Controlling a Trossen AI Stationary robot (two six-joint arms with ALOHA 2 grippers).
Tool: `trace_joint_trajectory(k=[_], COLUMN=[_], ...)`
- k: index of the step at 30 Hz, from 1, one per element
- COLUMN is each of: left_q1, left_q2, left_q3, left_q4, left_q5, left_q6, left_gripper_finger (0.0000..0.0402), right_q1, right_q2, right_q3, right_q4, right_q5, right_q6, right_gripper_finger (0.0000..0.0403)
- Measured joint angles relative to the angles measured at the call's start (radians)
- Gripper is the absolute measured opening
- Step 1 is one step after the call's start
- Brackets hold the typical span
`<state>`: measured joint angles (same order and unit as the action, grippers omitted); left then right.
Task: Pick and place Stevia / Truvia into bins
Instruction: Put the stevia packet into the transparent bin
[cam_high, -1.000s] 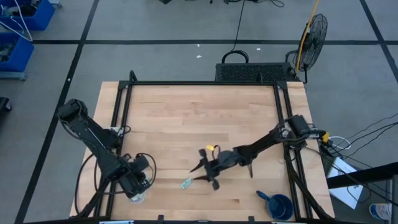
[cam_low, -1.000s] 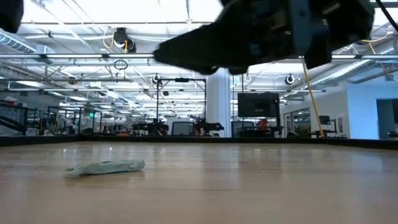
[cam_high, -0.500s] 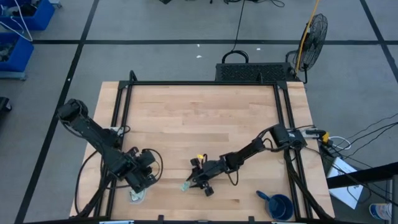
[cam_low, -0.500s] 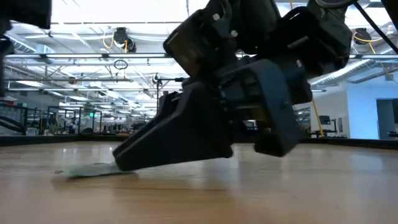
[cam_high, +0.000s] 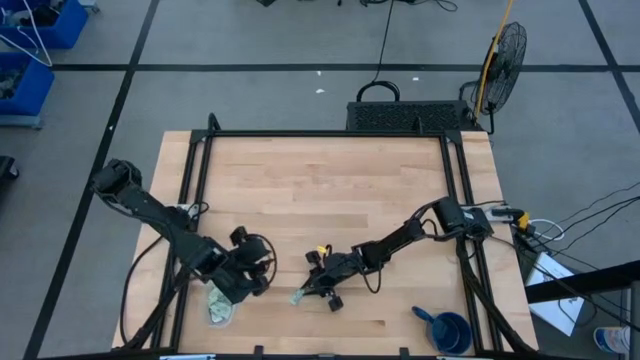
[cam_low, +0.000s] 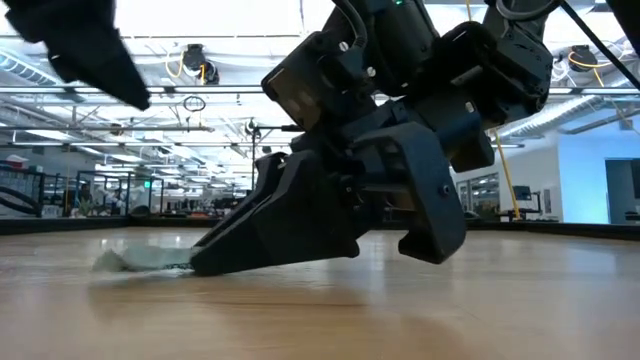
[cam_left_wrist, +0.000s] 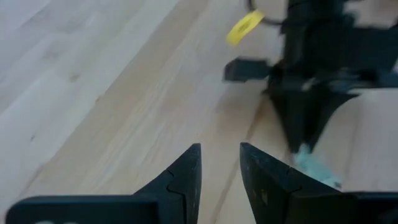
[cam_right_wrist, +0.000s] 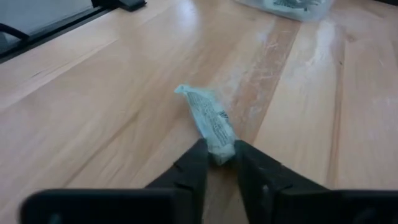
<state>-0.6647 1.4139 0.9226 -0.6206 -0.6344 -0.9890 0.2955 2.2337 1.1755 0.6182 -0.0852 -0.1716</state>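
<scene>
Right wrist view: pale green sachet (cam_right_wrist: 208, 126) flat on the wooden table (cam_right_wrist: 93, 93), long axis running out from the right gripper (cam_right_wrist: 217, 155) toward eleven o'clock, near end pinched between the closing fingertips. Clear tub (cam_right_wrist: 289, 7) well beyond, at about one o'clock. From above, sachet (cam_high: 299, 296) at six o'clock on the table, right gripper (cam_high: 318, 287) touching it and nearer by far; left gripper (cam_high: 258, 280) at ten o'clock of it, part open, empty, past the tub (cam_high: 221, 309), over bare table.
</scene>
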Motion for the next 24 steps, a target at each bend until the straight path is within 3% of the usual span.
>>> trace_joint_trajectory(k=[4, 7, 12, 19, 24], left_q1=[0.014, 0.014, 0.009, 0.009, 0.032], left_q2=[0.000, 0.003, 0.014, 0.091, 0.175], left_q3=[0.000, 0.000, 0.001, 0.002, 0.001], left_q4=[0.107, 0.163, 0.193, 0.229, 0.232], left_q5=[0.004, 0.021, 0.135, 0.133, 0.124], left_q6=[0.062, 0.067, 0.100, 0.177, 0.276], left_gripper_finger=[0.0115, 0.0115, 0.0115, 0.0115, 0.0115], right_q1=[-0.001, -0.003, -0.003, -0.020, -0.038], right_q2=[0.000, 0.000, -0.019, -0.072, -0.079], right_q3=[0.000, -0.001, -0.002, -0.004, -0.004], right_q4=[-0.002, -0.001, -0.012, -0.033, -0.036], right_q5=[0.006, 0.009, 0.059, 0.250, 0.238], right_q6=[-0.012, -0.026, -0.032, -0.083, -0.017], right_gripper_finger=[0.0008, 0.0008, 0.0002, 0.0002, 0.0003])
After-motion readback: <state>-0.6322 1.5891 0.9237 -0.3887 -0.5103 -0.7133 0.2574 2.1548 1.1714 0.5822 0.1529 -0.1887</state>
